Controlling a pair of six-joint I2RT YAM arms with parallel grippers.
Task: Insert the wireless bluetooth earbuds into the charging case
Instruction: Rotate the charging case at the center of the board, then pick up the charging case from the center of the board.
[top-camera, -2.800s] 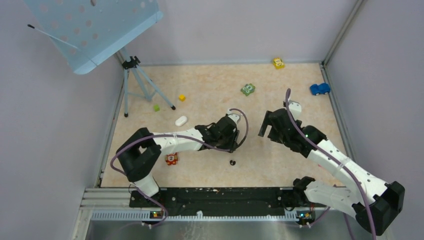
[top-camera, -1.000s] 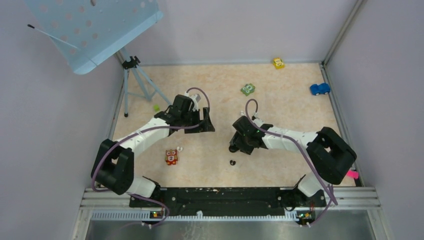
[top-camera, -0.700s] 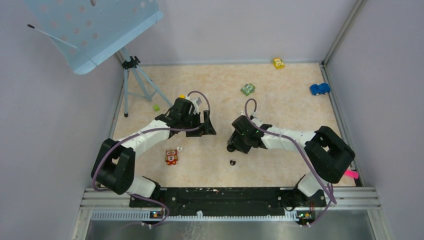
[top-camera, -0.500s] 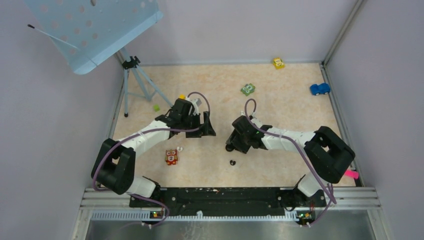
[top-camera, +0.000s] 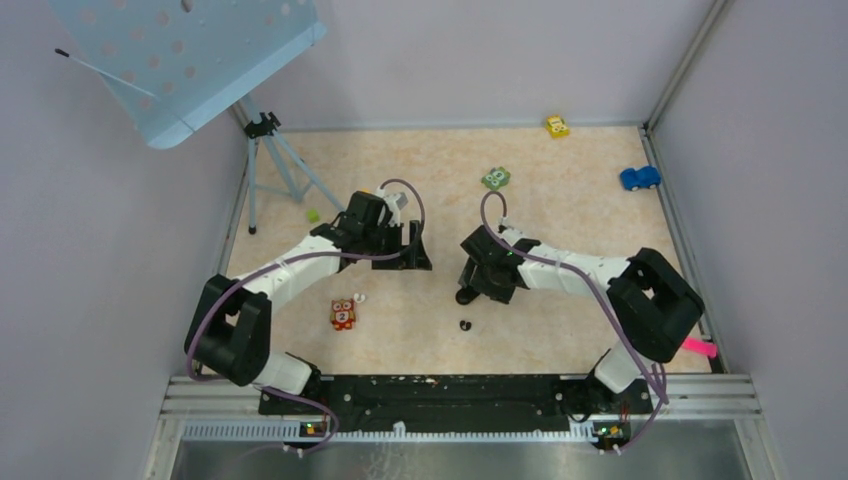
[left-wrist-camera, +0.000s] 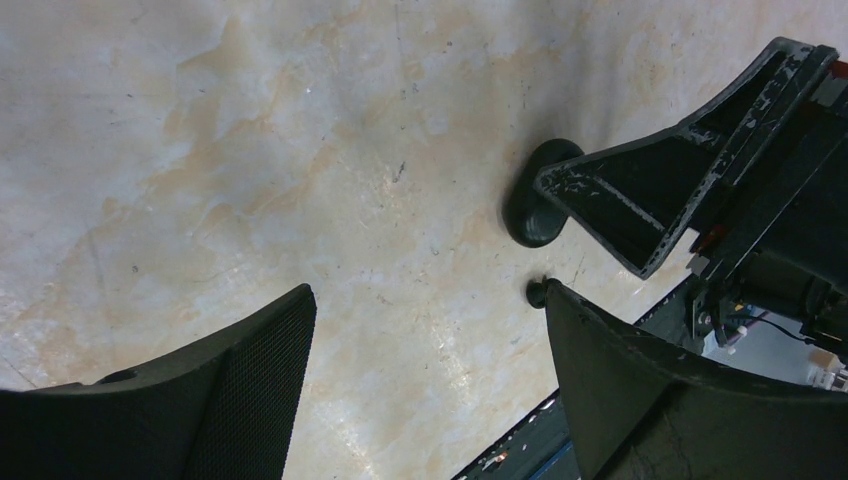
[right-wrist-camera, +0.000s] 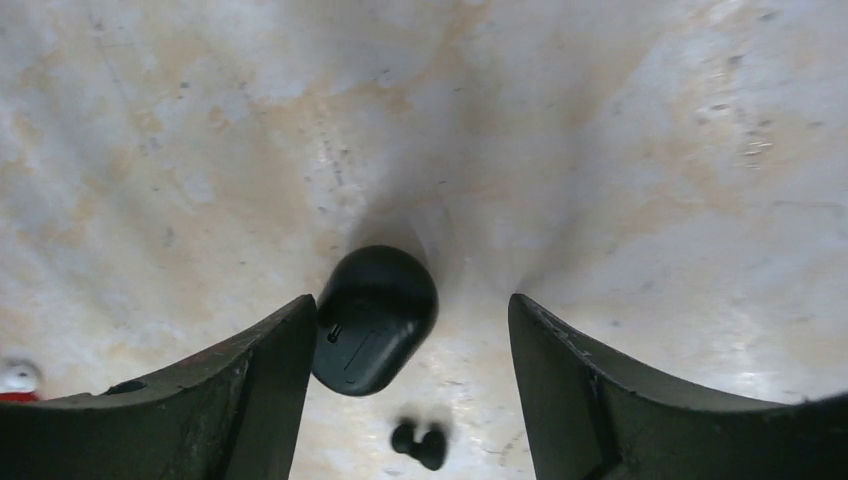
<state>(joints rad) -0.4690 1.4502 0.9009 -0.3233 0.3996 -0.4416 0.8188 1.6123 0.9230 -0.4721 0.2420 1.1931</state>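
1. Hovering low over the surface (right-wrist-camera: 620, 120), the right end effector (right-wrist-camera: 412, 300) has its jaws apart. The black charging case (right-wrist-camera: 375, 318) lies between them, just beside one finger and clear of the other; whether it touches that finger cannot be told.
2. A black earbud (right-wrist-camera: 420, 445) lies on the surface just beside the case, outside it.
3. The left end effector (left-wrist-camera: 428, 290) is nearby, jaws wide apart with nothing between them.
4. A white earbud (top-camera: 360, 297) lies near the owl toy (top-camera: 343, 315), well apart from the case.
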